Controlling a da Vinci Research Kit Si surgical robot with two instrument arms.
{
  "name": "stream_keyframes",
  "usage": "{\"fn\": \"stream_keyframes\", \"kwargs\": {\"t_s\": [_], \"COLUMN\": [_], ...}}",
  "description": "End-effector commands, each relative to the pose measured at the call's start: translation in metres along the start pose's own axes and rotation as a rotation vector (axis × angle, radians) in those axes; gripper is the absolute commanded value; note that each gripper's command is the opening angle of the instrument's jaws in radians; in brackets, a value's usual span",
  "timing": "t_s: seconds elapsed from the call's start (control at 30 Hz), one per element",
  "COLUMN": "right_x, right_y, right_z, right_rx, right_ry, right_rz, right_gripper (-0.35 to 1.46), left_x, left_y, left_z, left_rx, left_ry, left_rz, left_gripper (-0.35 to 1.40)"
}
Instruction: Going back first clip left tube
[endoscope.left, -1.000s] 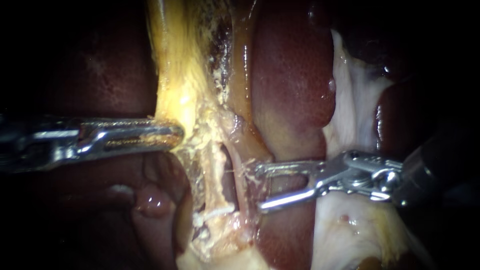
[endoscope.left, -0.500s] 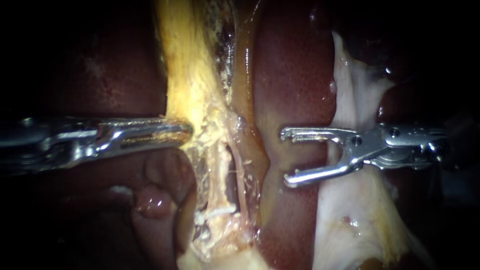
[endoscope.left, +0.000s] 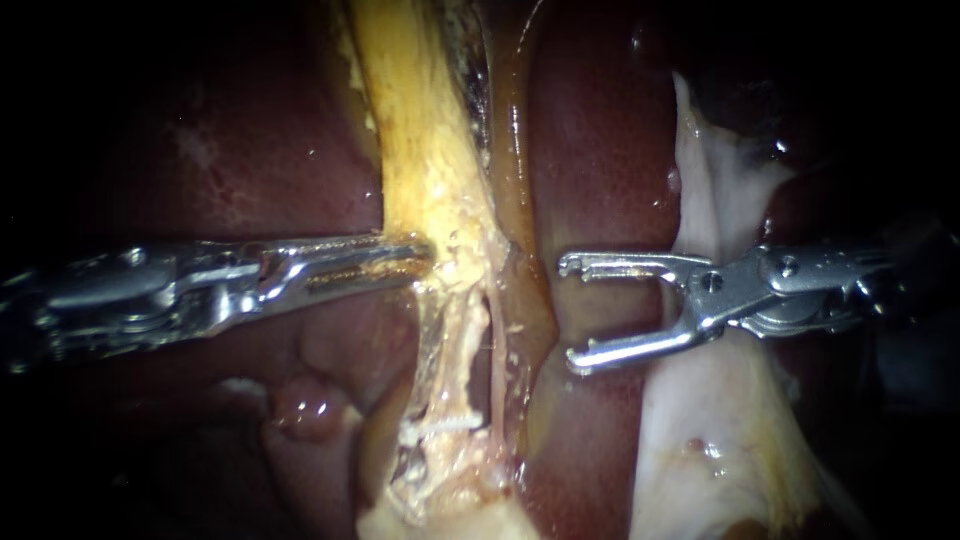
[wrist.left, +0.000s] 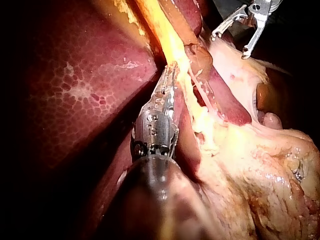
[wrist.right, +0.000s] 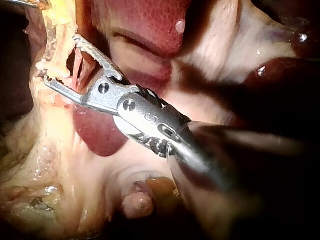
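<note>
Beside the upright tube (endoscope.left: 512, 190), right tool (endoscope.left: 566, 313) horizontal, pointing left, gaping, left tool (endoscope.left: 420, 255) clamping yellow tissue (endoscope.left: 420, 150).

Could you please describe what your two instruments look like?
Both are shiny silver metal. My left instrument ends in long, slim, slotted jaws on a jointed wrist. My right instrument has two thin jaws with small hooked tips, round pivot pins and a dark shaft.

Left instrument (endoscope.left: 412, 258) meets the middle tissue band (endoscope.left: 425, 170) from its left; right instrument (endoscope.left: 568, 313) sits apart on the band's right, in front of the liver (endoscope.left: 600, 150).
</note>
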Motion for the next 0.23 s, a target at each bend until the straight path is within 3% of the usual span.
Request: {"fn": "stream_keyframes", "kwargs": {"t_s": [0.03,0.23], "right_x": [0.0000,0.0000], "right_y": [0.0000,0.0000], "right_z": [0.0000,0.0000], "right_rx": [0.000,0.000], "right_ry": [0.000,0.000], "right_rz": [0.000,0.000], "right_gripper": [0.60,0.60], "left_x": [0.0000,0.0000], "left_y": [0.0000,0.0000], "left_z": [0.0000,-0.0001], "left_rx": [0.001,0.001], "left_ry": [0.001,0.002], "left_rz": [0.001,0.001], "left_gripper": [-0.35,-0.35]}}
